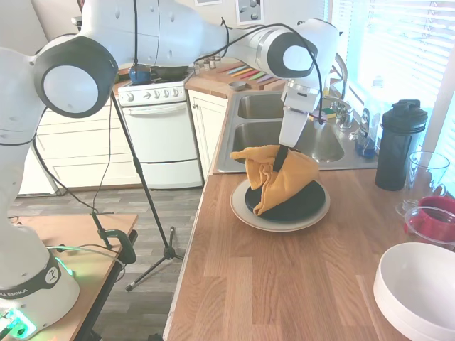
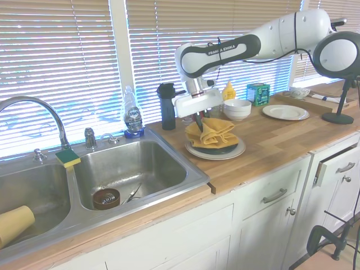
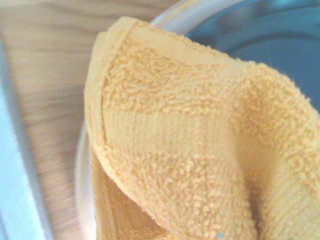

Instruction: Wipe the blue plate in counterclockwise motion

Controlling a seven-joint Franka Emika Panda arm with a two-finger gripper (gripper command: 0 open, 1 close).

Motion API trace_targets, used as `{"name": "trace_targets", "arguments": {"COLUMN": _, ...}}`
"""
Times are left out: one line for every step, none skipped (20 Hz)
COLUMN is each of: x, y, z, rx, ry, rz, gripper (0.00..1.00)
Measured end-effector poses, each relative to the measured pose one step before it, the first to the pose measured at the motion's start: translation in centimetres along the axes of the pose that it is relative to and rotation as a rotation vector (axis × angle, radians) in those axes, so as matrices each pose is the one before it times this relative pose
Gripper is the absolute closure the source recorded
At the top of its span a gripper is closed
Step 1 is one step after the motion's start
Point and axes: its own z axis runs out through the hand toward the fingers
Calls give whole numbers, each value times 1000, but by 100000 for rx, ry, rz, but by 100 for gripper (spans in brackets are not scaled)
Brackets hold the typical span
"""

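The gripper (image 1: 281,158) is pinched closed on a yellow-orange cloth (image 1: 277,179), its fingers buried in a raised fold near the cloth's top, so the cloth hangs from it in a bunched tent. The blue plate (image 1: 302,207) sits stacked on a larger cream plate (image 1: 245,210) on the wooden counter (image 1: 284,284), just in front of the steel sink (image 1: 313,138); the second exterior view shows the same stack between the sink and the white bowls (image 2: 237,109). The cloth's lower folds drape onto the blue plate and cover most of it; only a dark arc shows on the near side. The wrist view gives terry cloth close up with a patch of glossy blue and a pale rim beyond it. Progress judgement: the cloth is grasped and brought to the plate, so the set-up is done, but nothing in the frames says whether any wiping circle has been made. The cloth looks partly lifted, more draped than pressed flat, so contact seems light. What is left, at least: pressing down and sweeping round the plate counterclockwise. Risk: the blue plate may slide on the cream one. Other clutter, a black bottle (image 1: 398,145) and a dish soap bottle (image 2: 133,115), stands well apart.
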Motion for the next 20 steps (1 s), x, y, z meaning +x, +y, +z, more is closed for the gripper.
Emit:
{"name": "trace_targets", "arguments": {"x": -261, "y": 116, "z": -86, "rx": 569, "ry": 746, "rz": -391, "gripper": 100}}
{"name": "trace_targets", "arguments": {"x": -112, "y": 299, "z": -67, "rx": 592, "ry": 749, "rz": -163, "gripper": 100}}
{"name": "trace_targets", "arguments": {"x": -18, "y": 429, "z": -40, "rx": 765, "ry": 759, "rz": -35, "gripper": 100}}
{"name": "trace_targets", "arguments": {"x": 9, "y": 550, "z": 19, "rx": 526, "ry": 501, "rz": 49, "gripper": 100}}
{"name": "trace_targets", "arguments": {"x": 34, "y": 647, "z": -71, "rx": 636, "ry": 445, "rz": 88, "gripper": 100}}
{"name": "trace_targets", "arguments": {"x": 32, "y": 678, "z": 17, "rx": 451, "ry": 377, "rz": -5, "gripper": 100}}
{"name": "trace_targets", "arguments": {"x": 66, "y": 692, "z": 21, "rx": 604, "ry": 340, "rz": -56, "gripper": 100}}
{"name": "trace_targets", "arguments": {"x": 83, "y": 729, "z": 140, "rx": 201, "ry": 206, "rz": -124, "gripper": 100}}
{"name": "trace_targets", "arguments": {"x": 106, "y": 719, "z": 229, "rx": 190, "ry": 174, "rz": -268, "gripper": 100}}
{"name": "trace_targets", "arguments": {"x": 126, "y": 701, "z": 362, "rx": 129, "ry": 119, "rz": -180, "gripper": 100}}
{"name": "trace_targets", "arguments": {"x": 119, "y": 680, "z": 549, "rx": 2, "ry": 68, "rz": -104, "gripper": 100}}
{"name": "trace_targets", "arguments": {"x": 117, "y": 671, "z": 636, "rx": -204, "ry": 1, "rz": 19, "gripper": 100}}
{"name": "trace_targets", "arguments": {"x": 192, "y": 585, "z": 672, "rx": -279, "ry": -79, "rz": 158, "gripper": 100}}
{"name": "trace_targets", "arguments": {"x": 291, "y": 463, "z": 626, "rx": -419, "ry": -189, "rz": 212, "gripper": 100}}
{"name": "trace_targets", "arguments": {"x": 444, "y": 358, "z": 608, "rx": -353, "ry": -275, "rz": 490, "gripper": 100}}
{"name": "trace_targets", "arguments": {"x": 490, "y": 216, "z": 507, "rx": -455, "ry": -342, "rz": 498, "gripper": 100}}
{"name": "trace_targets", "arguments": {"x": 566, "y": 148, "z": 411, "rx": -585, "ry": -409, "rz": 647, "gripper": 100}}
{"name": "trace_targets", "arguments": {"x": 676, "y": 96, "z": 283, "rx": -375, "ry": -502, "rz": 843, "gripper": 100}}
{"name": "trace_targets", "arguments": {"x": 650, "y": 47, "z": 329, "rx": -444, "ry": -555, "rz": 812, "gripper": 100}}
{"name": "trace_targets", "arguments": {"x": 577, "y": -37, "z": 386, "rx": -540, "ry": -566, "rz": 802, "gripper": 100}}
